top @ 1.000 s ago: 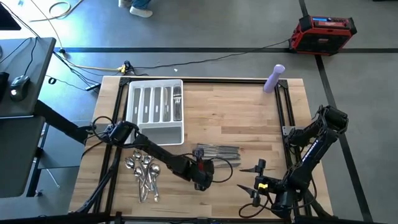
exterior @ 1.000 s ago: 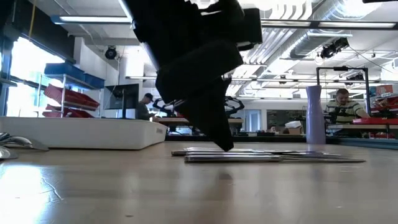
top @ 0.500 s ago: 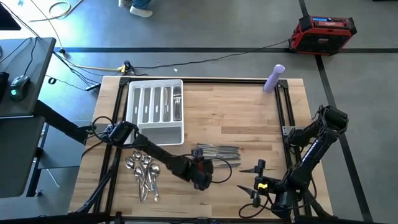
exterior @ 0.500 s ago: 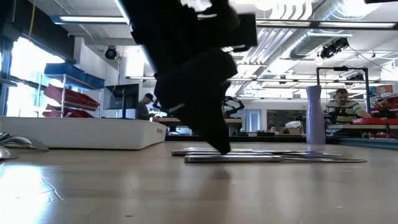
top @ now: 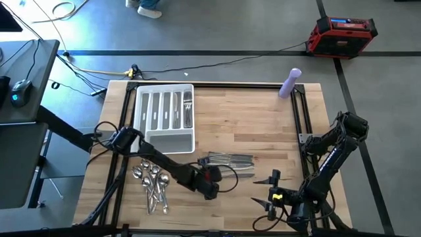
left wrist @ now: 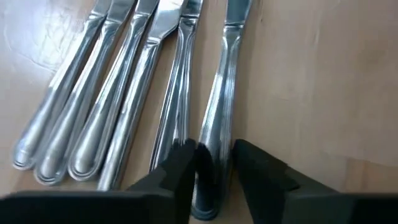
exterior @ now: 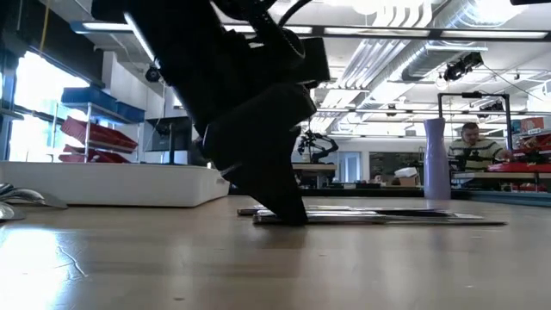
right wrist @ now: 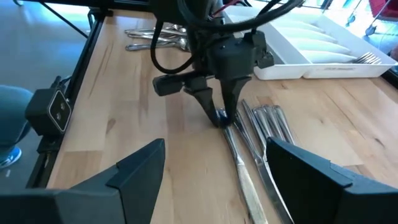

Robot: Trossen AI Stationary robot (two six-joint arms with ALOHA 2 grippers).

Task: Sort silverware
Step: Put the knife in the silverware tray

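Several silver knives (top: 230, 160) lie side by side on the table, their handle ends toward my left gripper (top: 214, 172). It stands on the table at those ends (exterior: 288, 215), closing on the handle of the nearest knife (left wrist: 217, 124). Spoons (top: 151, 182) lie in a heap near the table's left near corner. Forks (top: 187, 108) lie in the right compartment of the white tray (top: 164, 135). My right gripper (top: 264, 191) waits open near the table's near right edge, touching nothing. My left gripper is closing on the nearest knife near the free end of its handle (left wrist: 211, 168), one finger (left wrist: 181, 171) on each side. The fingers come from above, slanting down, and lie across the knife (right wrist: 219, 118). The knife lies flat on the table (right wrist: 239, 162).
A purple bottle (top: 289, 82) stands at the table's far right corner. The tray's other compartments (top: 158, 110) hold nothing. Bare wood lies between the tray and the bottle (top: 250, 118). A cable (top: 231, 172) loops beside my left wrist. People sit in the room beyond (exterior: 472, 142).
My left gripper has come down and moved a little toward the table's left, from just above the knives to their handle ends, where its fingertips now rest on the table. The knives and my right arm have stayed in place.
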